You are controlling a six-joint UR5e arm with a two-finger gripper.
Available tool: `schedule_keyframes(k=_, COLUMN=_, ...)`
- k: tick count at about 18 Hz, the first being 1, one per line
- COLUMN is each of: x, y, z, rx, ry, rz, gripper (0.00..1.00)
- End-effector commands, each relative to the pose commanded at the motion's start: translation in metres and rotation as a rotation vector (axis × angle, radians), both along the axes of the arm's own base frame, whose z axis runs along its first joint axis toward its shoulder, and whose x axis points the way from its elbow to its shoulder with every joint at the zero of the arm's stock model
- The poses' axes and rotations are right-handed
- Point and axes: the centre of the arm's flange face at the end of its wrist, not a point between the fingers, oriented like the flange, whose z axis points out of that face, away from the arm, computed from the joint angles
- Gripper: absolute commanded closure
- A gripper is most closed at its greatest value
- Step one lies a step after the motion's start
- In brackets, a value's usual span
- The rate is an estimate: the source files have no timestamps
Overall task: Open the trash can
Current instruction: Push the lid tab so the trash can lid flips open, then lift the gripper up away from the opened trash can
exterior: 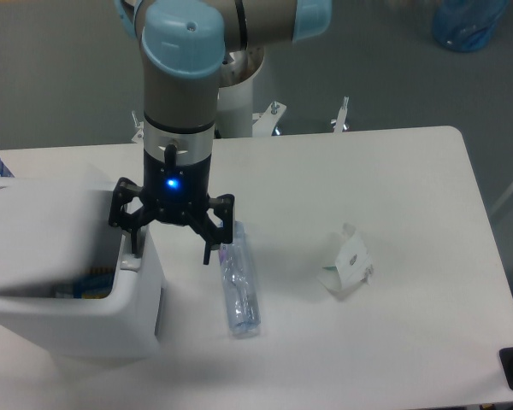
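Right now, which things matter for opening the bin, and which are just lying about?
In the job:
- large white boxy plastic trash can, lid raised
- black two-finger gripper, one finger at its grey push tab

Lying about:
- clear plastic bottle
- crumpled white paper carton
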Motion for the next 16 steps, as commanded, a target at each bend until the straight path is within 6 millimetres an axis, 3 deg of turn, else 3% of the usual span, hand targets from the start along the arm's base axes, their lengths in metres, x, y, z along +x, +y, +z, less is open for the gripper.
schedule_keyframes(k=3, x=0.000, y=0.000, z=0.003, rx=0.006, ry=0.005, rz=0.000, gripper=0.00)
schedule_keyframes(k=9, x=-0.003, y=0.003, z=0.035, rx=0.110, ry=0.110, rz=-0.008, gripper=0.00)
schedule_keyframes(k=12, x=-0.026, y=-0.008, z=0.042, rx=0.119, ry=0.126, rz=0.024, gripper=0.00)
schedule_keyframes(k=16, x=-0.059, y=-0.032, z=0.035, rx=0.027, ry=0.209, rz=0.090, gripper=0.00)
